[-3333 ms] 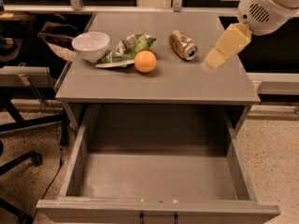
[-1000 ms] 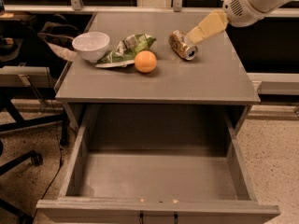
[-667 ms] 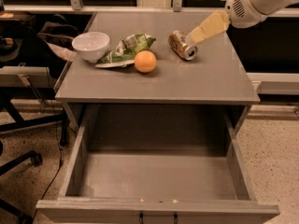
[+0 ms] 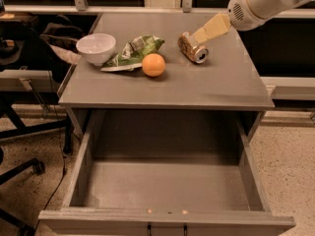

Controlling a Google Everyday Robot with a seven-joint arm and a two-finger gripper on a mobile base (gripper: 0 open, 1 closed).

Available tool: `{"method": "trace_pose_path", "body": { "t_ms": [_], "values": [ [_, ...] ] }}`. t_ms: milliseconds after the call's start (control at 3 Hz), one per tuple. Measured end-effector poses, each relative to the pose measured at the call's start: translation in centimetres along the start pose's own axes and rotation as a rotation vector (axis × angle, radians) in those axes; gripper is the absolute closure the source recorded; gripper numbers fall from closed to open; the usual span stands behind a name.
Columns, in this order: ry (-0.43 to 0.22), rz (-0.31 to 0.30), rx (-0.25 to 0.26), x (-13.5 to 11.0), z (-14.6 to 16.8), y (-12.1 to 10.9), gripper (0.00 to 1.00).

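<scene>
A dented drink can [image 4: 191,48] lies on its side at the back right of the grey table top [image 4: 216,85]. My gripper [image 4: 200,35] reaches in from the upper right on a white arm [image 4: 261,1], its pale yellow tip still well above the can's upper end, not touching it. It holds nothing that I can see. An orange [image 4: 153,65] rests left of the can, beside a crumpled green chip bag [image 4: 134,51]. A white bowl [image 4: 96,47] stands at the table's left side.
Below the table top a deep grey drawer [image 4: 167,183] is pulled fully out, with nothing in it. An office chair base [image 4: 19,166] and cables are on the floor at left. A rail and dark windows run behind the table.
The gripper has swung from the table's right edge leftward and back toward the can. Over the last second it has edged slightly closer to the can. The objects have not moved.
</scene>
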State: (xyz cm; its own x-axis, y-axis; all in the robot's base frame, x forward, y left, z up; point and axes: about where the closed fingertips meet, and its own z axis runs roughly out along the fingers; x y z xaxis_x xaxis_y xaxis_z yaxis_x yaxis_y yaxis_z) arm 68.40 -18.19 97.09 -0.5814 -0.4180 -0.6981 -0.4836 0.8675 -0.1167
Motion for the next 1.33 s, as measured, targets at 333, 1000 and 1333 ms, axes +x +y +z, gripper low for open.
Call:
{"method": "trace_pose_path", "body": {
  "t_ms": [333,1000,1333],
  "values": [
    [0.001,0.002,0.021,-0.3,2.3,-0.8,0.00],
    [0.013,0.027,-0.025,0.9,7.2,-2.1,0.00],
    [0.013,0.027,-0.025,0.9,7.2,-2.1,0.00]
  ]
}}
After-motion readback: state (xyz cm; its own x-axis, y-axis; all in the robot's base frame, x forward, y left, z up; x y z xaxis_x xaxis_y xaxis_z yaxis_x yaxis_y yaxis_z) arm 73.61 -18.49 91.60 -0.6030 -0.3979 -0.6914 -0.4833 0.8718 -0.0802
